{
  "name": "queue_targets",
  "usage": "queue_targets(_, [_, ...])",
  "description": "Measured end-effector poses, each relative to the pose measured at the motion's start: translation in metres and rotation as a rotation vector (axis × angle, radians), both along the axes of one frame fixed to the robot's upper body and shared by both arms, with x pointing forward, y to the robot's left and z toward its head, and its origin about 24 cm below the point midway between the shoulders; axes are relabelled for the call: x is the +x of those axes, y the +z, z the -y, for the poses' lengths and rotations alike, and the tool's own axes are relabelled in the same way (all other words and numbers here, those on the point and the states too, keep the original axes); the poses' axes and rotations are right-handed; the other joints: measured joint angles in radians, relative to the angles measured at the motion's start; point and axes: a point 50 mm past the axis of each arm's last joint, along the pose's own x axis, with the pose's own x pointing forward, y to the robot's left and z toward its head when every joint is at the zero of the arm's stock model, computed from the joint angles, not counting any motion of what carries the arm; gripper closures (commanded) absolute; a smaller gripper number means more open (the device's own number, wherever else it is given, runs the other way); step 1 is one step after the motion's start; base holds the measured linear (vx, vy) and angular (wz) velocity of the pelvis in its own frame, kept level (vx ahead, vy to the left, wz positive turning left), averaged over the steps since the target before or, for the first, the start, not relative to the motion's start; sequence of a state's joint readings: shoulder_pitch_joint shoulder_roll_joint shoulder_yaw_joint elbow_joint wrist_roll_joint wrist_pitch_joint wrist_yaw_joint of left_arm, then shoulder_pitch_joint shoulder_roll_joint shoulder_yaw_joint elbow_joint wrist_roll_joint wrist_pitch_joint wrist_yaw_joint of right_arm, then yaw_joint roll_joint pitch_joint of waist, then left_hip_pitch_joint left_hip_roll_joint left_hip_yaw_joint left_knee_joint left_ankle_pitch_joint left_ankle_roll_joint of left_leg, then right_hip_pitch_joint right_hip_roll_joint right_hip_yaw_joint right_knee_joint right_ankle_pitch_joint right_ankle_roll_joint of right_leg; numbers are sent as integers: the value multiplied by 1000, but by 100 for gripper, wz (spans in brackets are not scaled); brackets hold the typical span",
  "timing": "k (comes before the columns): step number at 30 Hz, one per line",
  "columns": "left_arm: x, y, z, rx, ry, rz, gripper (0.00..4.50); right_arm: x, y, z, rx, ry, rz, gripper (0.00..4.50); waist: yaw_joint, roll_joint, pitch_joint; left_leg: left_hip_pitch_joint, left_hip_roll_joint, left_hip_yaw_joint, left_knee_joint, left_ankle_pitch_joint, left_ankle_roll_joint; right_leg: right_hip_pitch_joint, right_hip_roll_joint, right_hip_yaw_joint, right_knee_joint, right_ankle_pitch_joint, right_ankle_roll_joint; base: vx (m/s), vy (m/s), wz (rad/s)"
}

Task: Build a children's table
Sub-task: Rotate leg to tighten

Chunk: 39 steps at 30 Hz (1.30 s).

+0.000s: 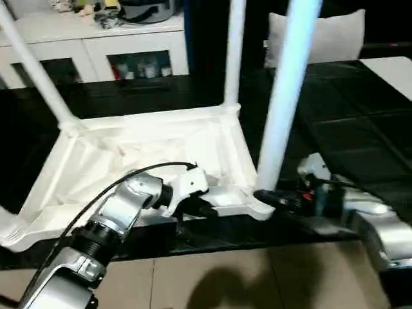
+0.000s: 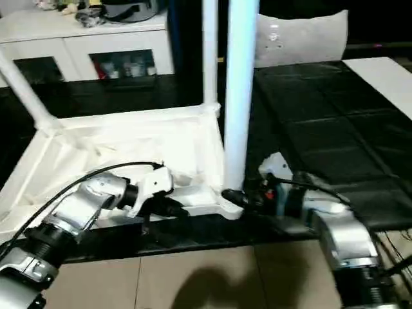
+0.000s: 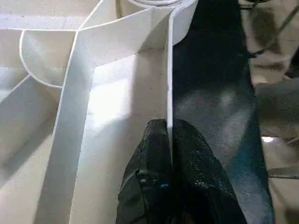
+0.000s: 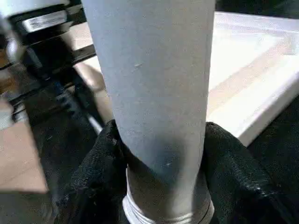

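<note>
Here the left fingers [image 3: 159, 154] pinch the tabletop's rim [image 3: 169, 84], the right fingers [image 4: 103, 158] seemingly clasp a leg [image 4: 154, 93].

free: ribbed underside [image 1: 148, 154] (open above) | blocked: three upright legs [image 1: 283, 96]

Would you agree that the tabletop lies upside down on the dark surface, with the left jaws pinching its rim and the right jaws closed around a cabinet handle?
Not quite: the right gripper has its jaws around the base of a white table leg, not a cabinet handle, as the right wrist view shows. The rest holds: the tabletop lies upside down and the left gripper pinches its rim.
</note>
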State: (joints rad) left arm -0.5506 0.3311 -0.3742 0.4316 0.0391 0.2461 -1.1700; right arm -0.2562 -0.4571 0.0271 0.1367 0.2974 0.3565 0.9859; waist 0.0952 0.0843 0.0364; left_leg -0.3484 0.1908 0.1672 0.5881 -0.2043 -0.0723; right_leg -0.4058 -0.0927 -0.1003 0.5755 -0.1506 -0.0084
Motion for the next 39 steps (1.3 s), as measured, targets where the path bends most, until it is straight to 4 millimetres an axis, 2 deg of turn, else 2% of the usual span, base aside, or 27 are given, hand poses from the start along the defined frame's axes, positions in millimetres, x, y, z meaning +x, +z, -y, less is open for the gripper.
queue_targets(3, [8, -1, 7, -12, 101, 4, 450, 13, -1, -12, -5, -155, -6, 254, -16, 0, 0, 0, 0, 0, 2, 0, -5, 0, 0, 0, 0, 0, 0, 0, 0, 0])
queue_targets(7, [15, -2, 19, -33, 217, 3, 450, 30, -1, -25, -37, -380, 8, 254, -50, 1, 0, 0, -1, -1, 4, 0, -5, 0, 0, 0, -1, 0, 0, 0, 0, 0])
queue_targets(8, [16, -2, 23, -39, 238, 4, 450, 33, 0, -26, -50, -423, 13, 254, -53, 1, 0, 0, -1, -1, 4, 0, -5, 0, 0, 0, -1, 0, 0, 0, 0, 0])
queue_targets(12, [21, -3, 41, -54, 322, 20, 450, 42, 0, -38, -89, -582, 45, 254, -56, 2, -1, -1, -2, -2, 3, 0, -5, 1, 0, -1, -1, 0, 0, 0, 0, 0])
queue_targets(14, [21, -3, 43, -55, 328, 28, 450, 42, -1, -39, -89, -617, 52, 187, -54, 2, -1, -1, -2, -3, 2, 0, -5, 2, 0, -1, -1, 0, 0, 0, 0, 0])
queue_targets(17, [21, -3, 45, -55, 328, 32, 450, 42, -3, -41, -92, -638, 41, 180, -54, 3, -1, -1, -2, -4, 1, 0, -5, 2, 0, -1, -1, 0, 0, 0, 0, 0])
queue_targets(20, [21, -2, 45, -55, 328, 38, 450, 42, -5, -41, -92, -642, 37, 144, -53, 3, -1, -1, -2, -4, 1, 0, -5, 2, 0, -1, -1, 0, 0, 0, 0, 0])
queue_targets(23, [21, -2, 46, -53, 320, 50, 450, 40, -5, -40, -89, -626, 40, 129, -53, 3, -1, -1, -2, -4, 1, 0, -5, 2, 0, -1, -1, 0, 0, 0, 0, 0])
queue_targets(28, [20, -2, 40, -47, 282, 73, 450, 33, -6, -28, -126, -533, 61, 83, -48, 3, -1, -2, -2, -5, -3, 0, -5, 1, 0, -1, -3, 0, 0, 0, 0, 0])
queue_targets(31, [18, -3, 32, -44, 237, 84, 450, 29, -7, -17, -143, -480, 56, 83, -45, 3, -1, -2, -2, -5, -6, 0, -5, 0, 1, -1, -3, -1, 1, 0, 0, 0])
queue_targets(34, [13, -2, 23, -37, 169, 89, 450, 21, -11, -5, -170, -382, 31, 74, -35, 5, 0, -3, -2, -4, -7, 0, -5, -1, 1, -1, -3, -2, 0, 0, 0, 0])
queue_targets(39, [11, -1, 13, -16, 104, 82, 450, 10, -4, 7, -165, -231, 34, 74, -17, 5, 0, -3, -2, -3, -6, 0, -4, -1, 0, -1, -3, -2, -1, 0, 0, 0])
